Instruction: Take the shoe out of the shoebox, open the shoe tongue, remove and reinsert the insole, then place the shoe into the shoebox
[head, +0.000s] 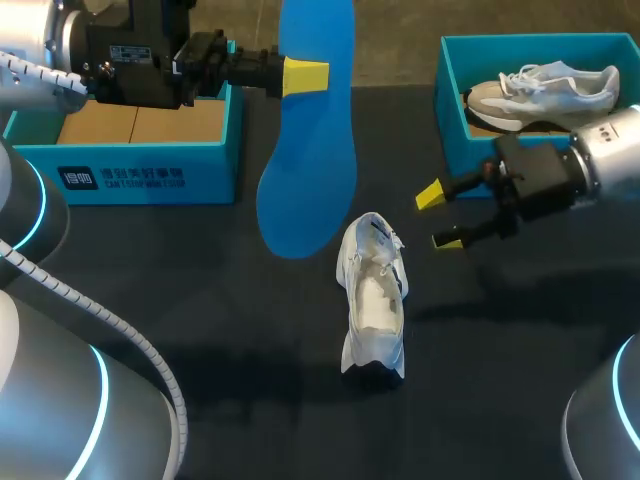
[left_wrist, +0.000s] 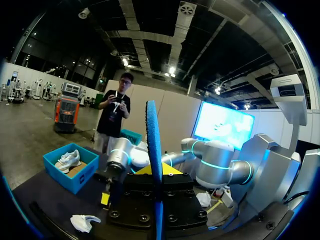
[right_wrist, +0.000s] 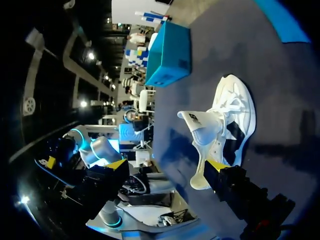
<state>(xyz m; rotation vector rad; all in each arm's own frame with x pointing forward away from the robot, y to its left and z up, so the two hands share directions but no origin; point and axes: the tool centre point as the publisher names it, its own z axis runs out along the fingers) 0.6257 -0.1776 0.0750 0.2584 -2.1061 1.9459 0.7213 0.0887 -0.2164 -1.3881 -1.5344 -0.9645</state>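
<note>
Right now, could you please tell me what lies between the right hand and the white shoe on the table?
Nothing: in the head view, only bare dark table separates the open right hand from the white shoe.

Wht shoe (head: 375, 300) upright ctr; blue insole (head: 305, 150) aloft

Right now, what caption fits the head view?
Left pincer holds blue insole up; white shoe on table, right pincer open beside it.
</note>
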